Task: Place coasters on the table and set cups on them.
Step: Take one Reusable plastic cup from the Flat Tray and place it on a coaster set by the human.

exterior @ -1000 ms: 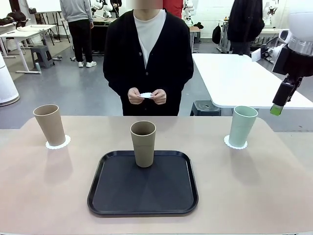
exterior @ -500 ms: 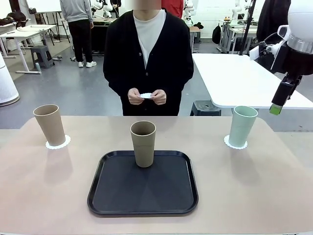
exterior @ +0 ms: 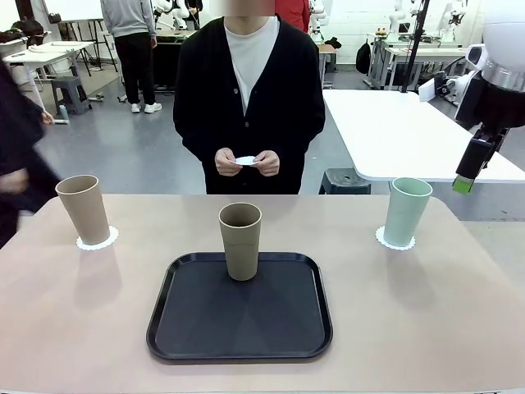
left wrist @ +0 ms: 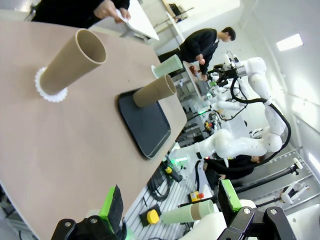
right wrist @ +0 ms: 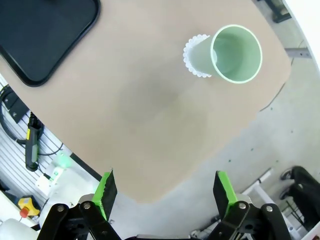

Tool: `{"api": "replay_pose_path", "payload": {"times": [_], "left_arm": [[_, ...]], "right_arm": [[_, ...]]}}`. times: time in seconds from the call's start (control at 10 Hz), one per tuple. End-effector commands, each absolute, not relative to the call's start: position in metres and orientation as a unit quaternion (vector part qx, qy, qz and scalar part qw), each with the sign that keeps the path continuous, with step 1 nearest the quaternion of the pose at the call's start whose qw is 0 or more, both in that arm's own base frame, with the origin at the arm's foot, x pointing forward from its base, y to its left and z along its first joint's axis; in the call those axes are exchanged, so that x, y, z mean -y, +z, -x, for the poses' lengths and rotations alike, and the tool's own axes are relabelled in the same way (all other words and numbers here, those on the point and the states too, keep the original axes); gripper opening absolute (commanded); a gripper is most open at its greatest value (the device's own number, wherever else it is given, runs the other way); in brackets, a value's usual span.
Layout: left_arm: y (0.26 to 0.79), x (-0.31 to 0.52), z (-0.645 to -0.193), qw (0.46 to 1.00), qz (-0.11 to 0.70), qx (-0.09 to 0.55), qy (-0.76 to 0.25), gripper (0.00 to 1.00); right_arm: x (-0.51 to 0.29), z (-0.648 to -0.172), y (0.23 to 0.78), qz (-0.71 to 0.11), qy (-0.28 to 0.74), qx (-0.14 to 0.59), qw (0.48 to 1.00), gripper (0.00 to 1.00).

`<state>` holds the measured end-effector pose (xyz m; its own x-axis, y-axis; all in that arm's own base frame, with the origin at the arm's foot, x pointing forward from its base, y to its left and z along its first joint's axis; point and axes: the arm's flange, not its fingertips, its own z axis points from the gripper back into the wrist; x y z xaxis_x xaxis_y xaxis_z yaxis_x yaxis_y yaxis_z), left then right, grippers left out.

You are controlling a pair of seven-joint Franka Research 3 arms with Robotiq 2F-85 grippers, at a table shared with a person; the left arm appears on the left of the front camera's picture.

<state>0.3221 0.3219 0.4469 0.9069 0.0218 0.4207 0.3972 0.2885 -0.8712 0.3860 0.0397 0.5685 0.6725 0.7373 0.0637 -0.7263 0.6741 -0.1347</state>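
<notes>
While both hang with jaws apart, left gripper (left wrist: pixel 170 202) and right gripper (exterior: pixel 467 174) hold nothing, the right raised off the beige matte table's (exterior: pixel 410 316) far right corner.

One tan-brown tapered tumbler (exterior: pixel 84 209) stands on a white scalloped coaster (exterior: pixel 104 242) near the far left corner. The pale mint tumbler (exterior: pixel 407 211) stands on another coaster (exterior: pixel 381 239) near the far right. The second tan tumbler (exterior: pixel 240 240) stands at the far edge of the black rounded-square tray (exterior: pixel 246 324). The person's hands (exterior: pixel 246 162) hold the third coaster (exterior: pixel 244 159).

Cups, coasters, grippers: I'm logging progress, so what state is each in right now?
Left tan cup: upright on left coaster.
Mint cup: upright on right coaster.
Middle tan cup: upright on black tray, no coaster.
Third coaster: in person's hands.
Left gripper: open, empty.
Right gripper: open, empty.
</notes>
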Motion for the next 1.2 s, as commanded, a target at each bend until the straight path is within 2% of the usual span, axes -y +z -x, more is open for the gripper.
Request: {"api": "replay_pose_path", "payload": {"times": [0.0,0.1,0.3,0.6,0.9,1.1], "left_arm": [[0.449,-0.322,-0.319,0.782,0.585,0.181,-0.119,1.0],[0.449,-0.322,-0.319,0.782,0.585,0.181,-0.119,1.0],[0.449,-0.322,-0.319,0.782,0.585,0.181,-0.119,1.0],[0.449,-0.322,-0.319,0.782,0.585,0.181,-0.119,1.0],[0.449,-0.322,-0.319,0.782,0.585,0.181,-0.119,1.0],[0.449,-0.322,-0.319,0.782,0.585,0.181,-0.119,1.0]], "right_arm": [[0.001,-0.402,0.561,-0.093,0.317,0.04,0.943,1.0],[0.038,-0.409,0.549,-0.184,0.27,0.023,0.945,1.0],[0.105,-0.41,0.536,-0.289,0.19,0.035,0.938,1.0],[0.201,-0.391,0.525,-0.472,0.128,0.097,0.867,1.0],[0.258,-0.364,0.504,-0.548,0.085,0.138,0.821,1.0],[0.272,-0.347,0.485,-0.582,0.092,0.129,0.798,1.0]]}}
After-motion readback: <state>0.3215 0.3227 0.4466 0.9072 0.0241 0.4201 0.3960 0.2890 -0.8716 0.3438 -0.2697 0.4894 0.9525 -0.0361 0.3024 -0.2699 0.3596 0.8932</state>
